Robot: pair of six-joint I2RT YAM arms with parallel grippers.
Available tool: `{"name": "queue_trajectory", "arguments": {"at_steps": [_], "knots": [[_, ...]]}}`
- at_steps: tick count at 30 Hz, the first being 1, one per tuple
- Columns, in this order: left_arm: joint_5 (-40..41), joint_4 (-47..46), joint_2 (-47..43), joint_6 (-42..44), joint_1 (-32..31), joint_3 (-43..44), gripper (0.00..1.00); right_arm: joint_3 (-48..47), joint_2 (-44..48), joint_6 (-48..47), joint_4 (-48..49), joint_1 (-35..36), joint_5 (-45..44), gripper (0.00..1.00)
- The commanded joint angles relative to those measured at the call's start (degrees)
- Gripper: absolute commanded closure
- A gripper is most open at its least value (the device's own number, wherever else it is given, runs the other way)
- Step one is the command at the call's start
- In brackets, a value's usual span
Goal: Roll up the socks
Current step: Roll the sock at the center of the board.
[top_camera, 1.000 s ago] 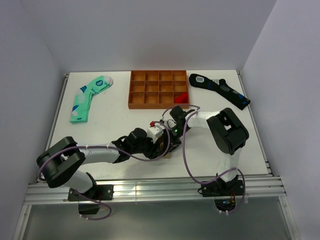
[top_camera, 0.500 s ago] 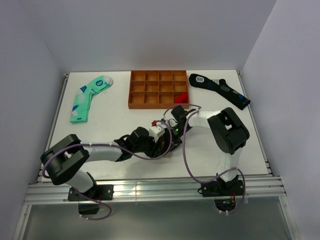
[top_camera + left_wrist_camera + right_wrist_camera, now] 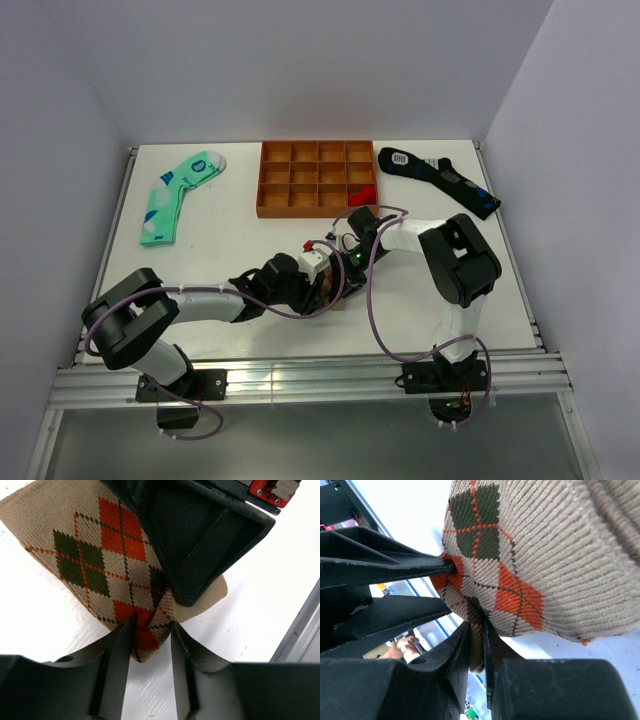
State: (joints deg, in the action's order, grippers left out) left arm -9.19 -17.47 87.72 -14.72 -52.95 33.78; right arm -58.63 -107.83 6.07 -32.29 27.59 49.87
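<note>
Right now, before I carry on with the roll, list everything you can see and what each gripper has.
argyle sock: one, tan with orange and dark diamonds, near centre of the table, between the two grippers
mint sock: one, mint green with white patches, far left
black sock: one, black with blue marks, far right
tray: one, orange-brown, twelve compartments, far centre
red item: one, red, in the tray's near-right compartment; too small to identify
table: one, white
left gripper: one, black, closing on a fold of the argyle sock
right gripper: one, black, shut on the argyle sock's edge
</note>
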Motion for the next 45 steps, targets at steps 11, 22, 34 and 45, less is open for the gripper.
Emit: {"name": "queue_trajectory", "arguments": {"at_steps": [11,22,34,45], "knots": [[-2.76,0.60,2.71,-4.87,0.13,1.38,0.73,-1.75,1.22,0.26,0.74,-0.61,0.06,0.78],[-15.23,1.30,5.62,-9.18,1.97,4.01,0.97,1.24,3.85,2.46,3.20,-0.61,-6.62,0.75],[-21.39,5.52,7.90,-15.33,5.13,4.72,1.00,9.23,11.76,7.55,15.41,-0.44,-10.93,0.68],[-26.32,3.41,13.88,-21.05,9.62,4.10,1.00,18.90,25.19,10.72,28.50,0.00,-13.21,0.60]]}}
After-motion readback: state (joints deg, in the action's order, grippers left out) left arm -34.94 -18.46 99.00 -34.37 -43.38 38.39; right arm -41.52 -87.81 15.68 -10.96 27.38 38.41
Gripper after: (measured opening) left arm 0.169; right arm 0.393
